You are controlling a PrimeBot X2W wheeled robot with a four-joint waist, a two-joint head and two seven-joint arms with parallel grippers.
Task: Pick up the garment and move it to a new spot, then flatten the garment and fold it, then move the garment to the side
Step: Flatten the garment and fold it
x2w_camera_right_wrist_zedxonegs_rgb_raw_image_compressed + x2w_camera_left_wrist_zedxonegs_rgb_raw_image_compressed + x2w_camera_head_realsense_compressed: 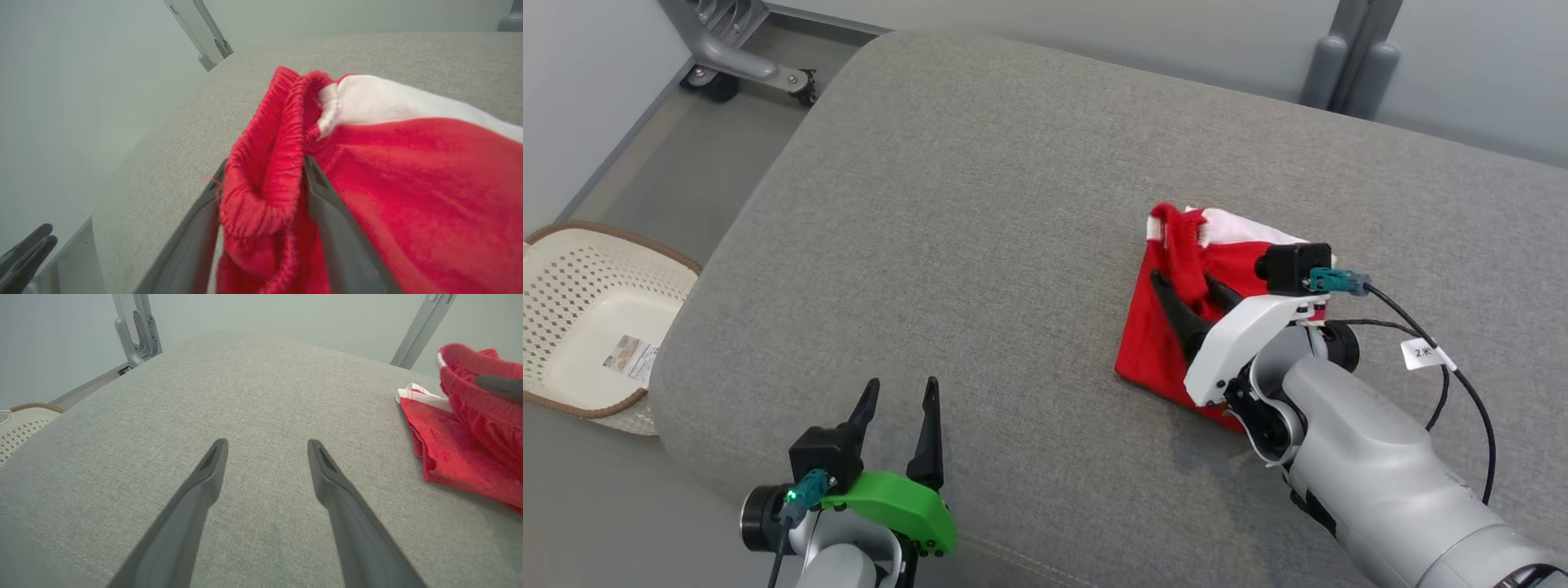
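Observation:
The garment [1152, 335] is red with a white panel and lies partly folded on the right of the grey cushion [980, 204]. My right gripper [1183, 279] is over it, jaws apart, with the ribbed red waistband [265, 163] bunched up between its fingers. In the right wrist view the garment [408, 163] spreads to the right of my right gripper [264, 161]. My left gripper [902, 384] hovers open with nothing in it near the cushion's front edge, well left of the garment. From the left wrist, my left gripper [267, 442] points across bare cushion, with the garment [449, 457] at the right.
A cream perforated basket [572, 245] stands on the floor to the left of the cushion. A grey metal stand on casters [743, 57] is behind the cushion's far left corner. Grey posts [1347, 57] rise at the back right.

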